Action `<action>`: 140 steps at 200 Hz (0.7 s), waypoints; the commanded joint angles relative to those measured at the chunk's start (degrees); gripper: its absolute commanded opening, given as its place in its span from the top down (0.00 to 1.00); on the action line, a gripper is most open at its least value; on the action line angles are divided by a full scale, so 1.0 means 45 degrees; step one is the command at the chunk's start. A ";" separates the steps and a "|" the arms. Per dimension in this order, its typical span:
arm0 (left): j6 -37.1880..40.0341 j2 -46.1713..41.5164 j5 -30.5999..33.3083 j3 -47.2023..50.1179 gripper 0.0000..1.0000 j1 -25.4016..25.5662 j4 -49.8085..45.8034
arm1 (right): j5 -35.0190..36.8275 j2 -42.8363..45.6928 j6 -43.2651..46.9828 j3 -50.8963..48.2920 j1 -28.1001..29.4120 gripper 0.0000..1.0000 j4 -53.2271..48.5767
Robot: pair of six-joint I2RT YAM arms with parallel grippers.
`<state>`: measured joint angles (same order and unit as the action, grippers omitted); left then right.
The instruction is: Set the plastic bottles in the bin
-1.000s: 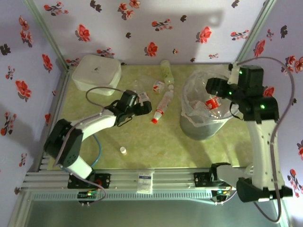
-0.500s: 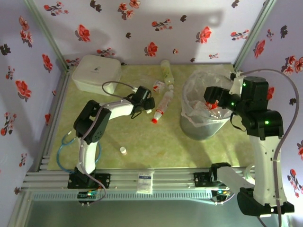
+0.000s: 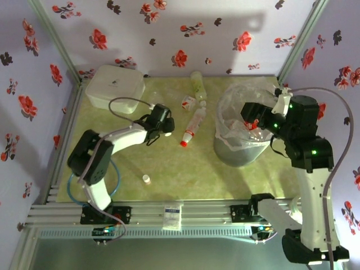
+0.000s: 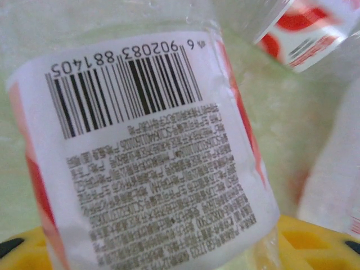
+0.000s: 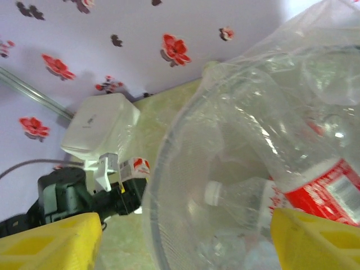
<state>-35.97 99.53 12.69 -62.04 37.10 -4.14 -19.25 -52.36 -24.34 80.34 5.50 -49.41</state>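
Near half of green surface [image 3: 197, 180] open, bar tiny white cap [image 3: 146, 178]. Right side blocked by translucent grey round bin [image 3: 239, 152]; white lidded box [image 3: 114, 85] fills back-left corner.

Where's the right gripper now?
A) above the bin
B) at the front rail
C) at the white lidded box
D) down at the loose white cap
A: in the top view the right gripper hangs above the bin, and its wrist camera looks down past open fingers onto plastic bottles lying inside.

White rounded-square lidded box [image 3: 114, 85] in the far-left corner of the green tabletop [image 3: 185, 169] — a tiny white cap [image 3: 146, 179] lies near the front.
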 commanded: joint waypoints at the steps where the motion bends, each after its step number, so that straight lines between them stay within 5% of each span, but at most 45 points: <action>1: 0.0418 -0.1668 0.0218 0.0825 0.56 -0.0088 0.0164 | -0.1571 -0.0253 -0.1378 -0.0466 0.0020 0.22 0.2317; 95: 0.1159 -0.8595 -0.3408 0.5749 0.56 0.0876 0.4347 | 0.1148 -0.4344 -0.1549 0.0784 0.6668 0.22 0.4615; 140: 0.1378 -0.9752 -0.5008 0.5850 0.55 0.0976 0.4281 | 0.0462 -0.6346 -0.2678 0.1018 0.7551 0.15 0.6132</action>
<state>-32.12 57.56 -4.27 -35.62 41.15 12.08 -16.80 -78.24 -33.71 82.61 38.44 -26.87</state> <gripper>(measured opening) 0.522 0.845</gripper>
